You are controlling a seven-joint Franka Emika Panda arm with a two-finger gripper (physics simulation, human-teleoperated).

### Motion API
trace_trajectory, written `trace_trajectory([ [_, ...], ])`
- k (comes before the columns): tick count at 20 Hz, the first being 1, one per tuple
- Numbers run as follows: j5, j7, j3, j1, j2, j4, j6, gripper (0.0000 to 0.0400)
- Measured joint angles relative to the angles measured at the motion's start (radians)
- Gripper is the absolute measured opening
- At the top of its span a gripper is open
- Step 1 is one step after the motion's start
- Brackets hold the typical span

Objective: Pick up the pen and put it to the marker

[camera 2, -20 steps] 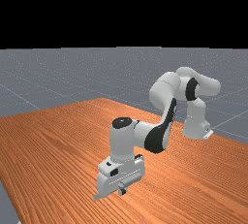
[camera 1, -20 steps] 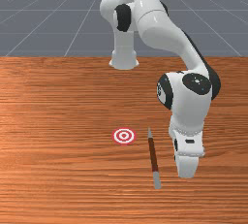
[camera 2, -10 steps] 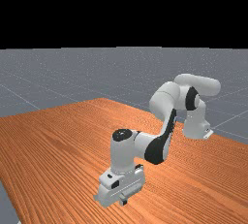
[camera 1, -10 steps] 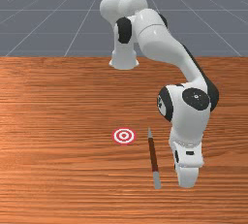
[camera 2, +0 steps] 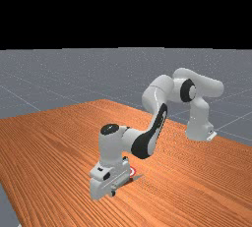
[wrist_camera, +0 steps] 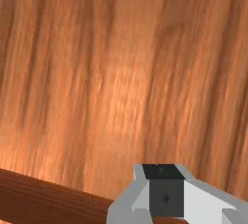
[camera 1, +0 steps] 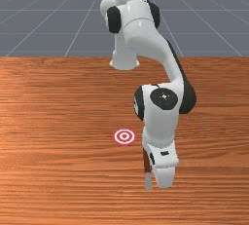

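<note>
Grey floor (camera 1: 44,19) marked with thin pale lines extends behind the work area; black backdrop (camera 2: 126,10) above it in the far view. Table (camera 1: 58,180) is of orange-brown wood with visible grain. White and grey arm (camera 1: 146,39) has its base at 11 o'clock from the hand in the front view, and at 2 o'clock from it in the far view.

Gripper (camera 2: 113,192) found pointing down, low over the wood. In the wrist view its two dark pads (wrist_camera: 157,199) meet, leaving no gap; nothing is held between them.

Pen (camera 1: 146,164) is at the table surface, partly hidden by the hand. In the front view its pale grey end lies at 8 o'clock from the hand, pointing to 6 o'clock, with the brown barrel above it. In the wrist view the barrel passes behind the fingers, crosswise to them; contact cannot be confirmed.

Marker (camera 1: 124,136), round with red and white rings, sits flat, between 10 and 11 o'clock from the hand in the front view, apart from the pen.
</note>
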Motion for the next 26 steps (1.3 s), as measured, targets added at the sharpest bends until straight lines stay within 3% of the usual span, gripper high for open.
trace_trajectory([
  [5, -0.013, -0.265, 0.008, -0.16, -0.019, -0.031, 0.017, 0.0],
  [9, 0.0, -0.417, -0.007, -0.286, 0.104, 0.206, -0.09, 0.0],
  [10, 0.02, -0.284, -0.029, -0.293, 0.119, 0.23, -0.102, 0.0],
  [11, 0.013, -0.366, -0.022, -0.303, 0.155, 0.3, -0.133, 0.0],
  [14, 0.025, -0.287, -0.022, -0.308, -0.004, 0.02, 0.031, 0.0],
  [15, 0.033, -0.213, -0.038, -0.297, 0.019, 0.116, -0.1, 0.0],
  [16, 0.029, -0.284, -0.018, -0.312, -0.08, -0.057, 0.047, 0.0],
  [18, 0.028, -0.249, -0.031, -0.304, -0.099, -0.017, -0.064, 0.0],
  [19, 0.028, -0.245, -0.032, -0.305, -0.117, -0.045, -0.051, 0.0],
  [20, 0.021, -0.274, -0.03, -0.304, -0.076, 0.037, -0.107, 0.0],
  [21, 0.023, -0.274, -0.028, -0.308, -0.108, -0.035, -0.048, 0.0],
  [26, 0.02, -0.274, -0.031, -0.303, 0.014, 0.082, -0.063, 0.0],
])
